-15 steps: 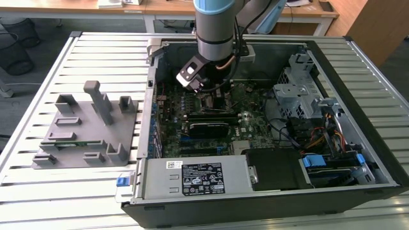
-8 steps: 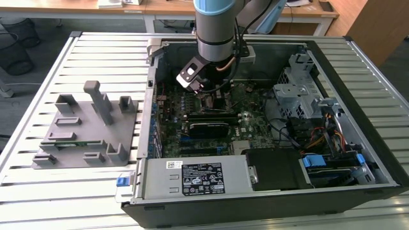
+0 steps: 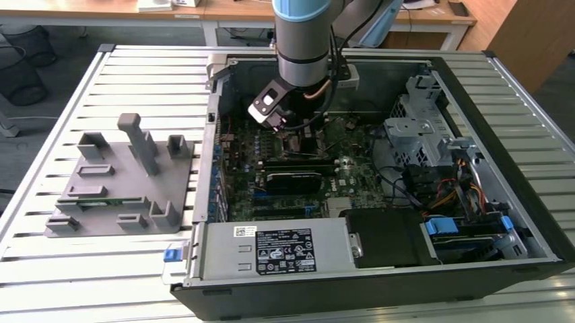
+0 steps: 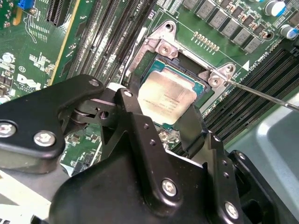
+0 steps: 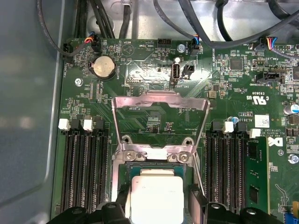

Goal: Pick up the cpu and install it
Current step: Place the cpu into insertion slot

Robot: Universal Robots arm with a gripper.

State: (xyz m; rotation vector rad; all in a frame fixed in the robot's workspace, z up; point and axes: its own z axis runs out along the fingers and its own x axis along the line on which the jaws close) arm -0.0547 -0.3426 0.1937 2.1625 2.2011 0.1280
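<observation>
- The cpu looks let go. The black two-fingered end effector (image 4: 161, 112) stands wide open, its fingers (image 4: 194, 123) on either side of the small flat square cpu with its shiny silver-grey metal top (image 4: 170, 93).
- The cpu (image 5: 156, 203) sits between the fingertips, in the square socket on the green motherboard (image 5: 233, 93). I cannot tell whether it is fully seated.
- Just beyond the end effector, the silver metal load plate (image 5: 161, 99) stands open and is not yet folded over the chip. I judge the install near its end but unfinished.
- Rows of black memory slots (image 5: 84, 172) run on either side of the end effector.
- Well off to the exterior view's left of the end effector (image 3: 289, 128), a grey plastic fixture with upright posts (image 3: 121, 182) stands on the slatted silver metal table (image 3: 134, 67).
- Below and around the end effector lies the open black computer case (image 3: 359, 299), with a grey power supply box (image 3: 269, 249) near its front wall.
- Behind the end effector stand pale wooden desks (image 3: 225, 10). Black wire baskets (image 3: 23, 64) are far to the exterior view's left, and a brown wooden cabinet (image 3: 530, 33) is to its right.
</observation>
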